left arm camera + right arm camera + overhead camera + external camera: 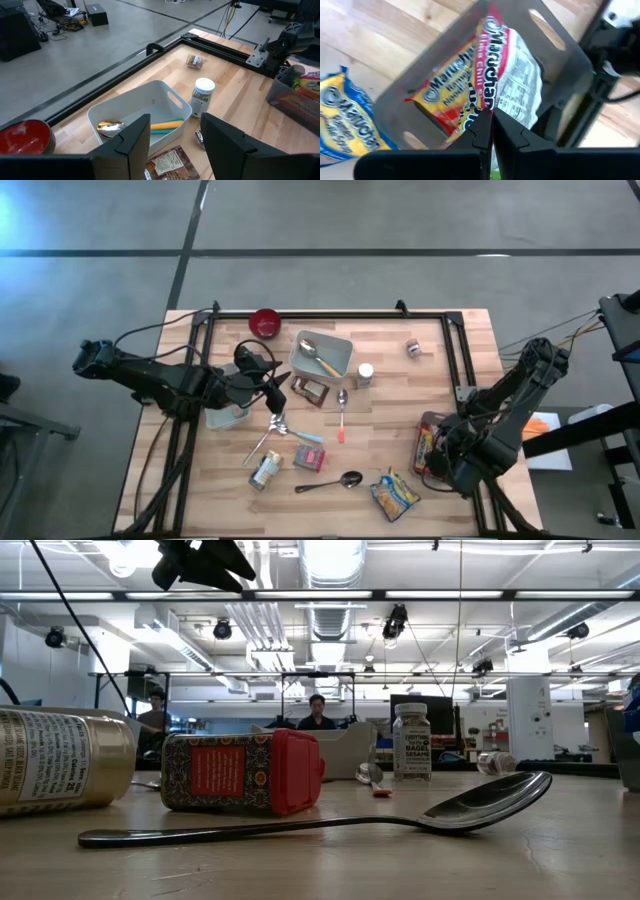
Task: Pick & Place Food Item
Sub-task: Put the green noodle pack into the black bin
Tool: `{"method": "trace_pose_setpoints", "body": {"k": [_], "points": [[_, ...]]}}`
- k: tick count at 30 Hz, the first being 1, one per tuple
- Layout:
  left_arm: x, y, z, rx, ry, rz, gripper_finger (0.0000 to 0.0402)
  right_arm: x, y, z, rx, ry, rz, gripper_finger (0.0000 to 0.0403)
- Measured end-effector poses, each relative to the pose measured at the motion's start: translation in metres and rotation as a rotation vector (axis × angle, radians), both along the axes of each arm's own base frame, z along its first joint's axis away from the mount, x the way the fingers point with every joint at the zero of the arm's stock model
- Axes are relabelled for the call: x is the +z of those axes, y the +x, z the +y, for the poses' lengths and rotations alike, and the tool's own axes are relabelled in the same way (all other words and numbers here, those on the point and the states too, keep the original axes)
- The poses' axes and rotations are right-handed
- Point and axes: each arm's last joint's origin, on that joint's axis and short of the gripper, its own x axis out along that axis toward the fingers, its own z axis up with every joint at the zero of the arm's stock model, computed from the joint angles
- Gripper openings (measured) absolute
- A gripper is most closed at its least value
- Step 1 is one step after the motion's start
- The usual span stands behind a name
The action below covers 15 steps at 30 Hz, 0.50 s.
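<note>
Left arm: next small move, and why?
Probably lower the left gripper toward the brown packet right below it. Its fingers stand open and empty above the table, with the packet lying just ahead of the white bin. The right gripper is shut, moving over the ramen bin, so it seems busy.

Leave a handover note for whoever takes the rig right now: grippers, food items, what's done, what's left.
Left gripper: jaws part open, empty, above the brown packet beside the white bin.
Right gripper: jaws shut, holding a ramen packet, over the grey bin with another ramen packet inside.
Done: one ramen packet binned.
Left: yellow noodle packet, red-capped tin and can lie loose on the table.
</note>
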Motion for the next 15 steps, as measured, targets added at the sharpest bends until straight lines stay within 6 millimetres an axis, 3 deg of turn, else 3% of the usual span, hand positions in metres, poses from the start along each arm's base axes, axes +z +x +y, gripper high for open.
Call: {"method": "trace_pose_setpoints", "body": {"k": [8,15], "points": [[0.000,0.000,-0.001,-0.018,-0.012,0.003,0.0179,-0.010,0.013,-0.004,0.025,0.026,-0.015,0.0008],[0.000,0.000,-0.001,-0.024,-0.016,0.004,0.0179,-0.033,0.019,-0.008,0.035,0.062,-0.015,0.0008]]}}
